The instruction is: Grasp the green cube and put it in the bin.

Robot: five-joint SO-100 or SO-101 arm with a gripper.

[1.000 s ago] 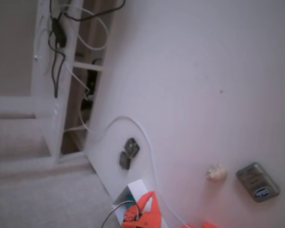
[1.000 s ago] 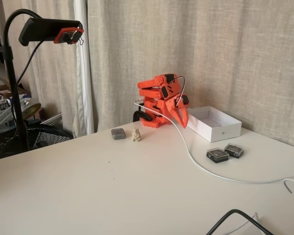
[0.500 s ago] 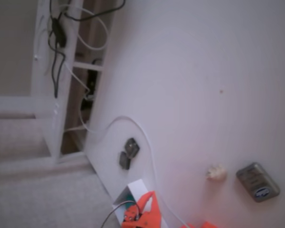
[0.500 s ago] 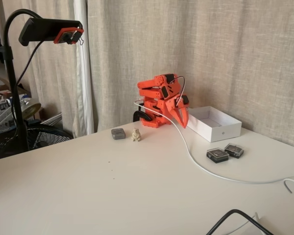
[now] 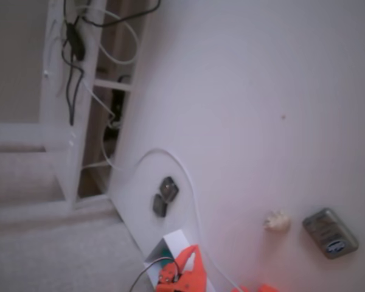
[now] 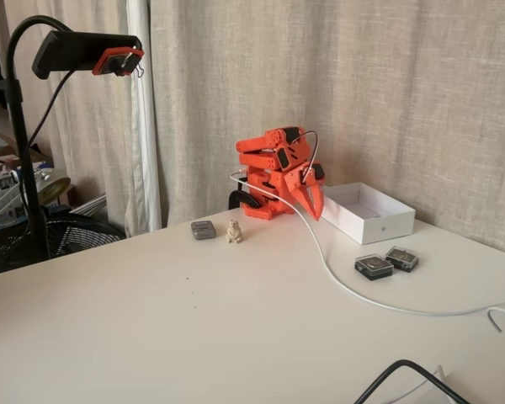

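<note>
Jaws look pinched together with nothing in them, the gripper (image 6: pixel 313 207) pointing down beside the bin (image 6: pixel 366 213). A fixed view from above catches the green cube (image 5: pixel 163 250) sitting inside the bin (image 5: pixel 174 238); the side-on one hides it behind the white wall.

You are looking at a table (image 6: pixel 151 328) with a smooth, matt white top. The arm (image 6: pixel 273 172) is orange plastic with a slight sheen, and its gripper (image 6: pixel 314 206) has the same finish. The bin (image 6: pixel 366 212) looks like thin matt white card. The two dark pieces (image 6: pixel 388 263) have glossy tops. The tin (image 5: pixel 330 232) reads as dull grey metal under a blue label. The curtain (image 6: pixel 362 84) is coarse beige cloth. The cable (image 6: pixel 337 282) is smooth white plastic.
</note>
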